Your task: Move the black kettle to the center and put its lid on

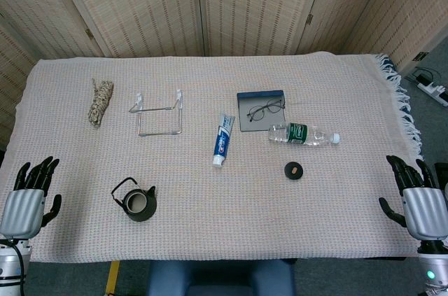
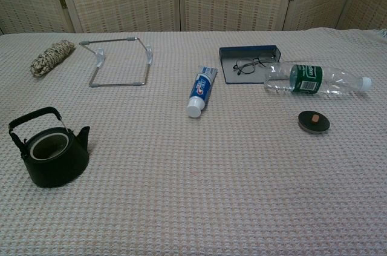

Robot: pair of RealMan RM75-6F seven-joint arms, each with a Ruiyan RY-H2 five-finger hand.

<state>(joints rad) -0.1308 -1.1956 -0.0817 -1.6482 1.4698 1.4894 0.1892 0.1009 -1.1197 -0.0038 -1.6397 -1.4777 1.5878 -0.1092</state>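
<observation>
left hand (image 1: 29, 194) open, Crest toothpaste (image 1: 222, 140)

Head view high above, looking steeply down, chest view low, nearer, looking down at a slant across same table (image 1: 210, 240)

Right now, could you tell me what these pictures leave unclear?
- Left hand and right hand: head view only, backs up, palms hidden; the chest view misses both.
- Kettle: contents too dark in either view.
- Bottle label: print too small.
- Lid: underside faces the table.
</observation>
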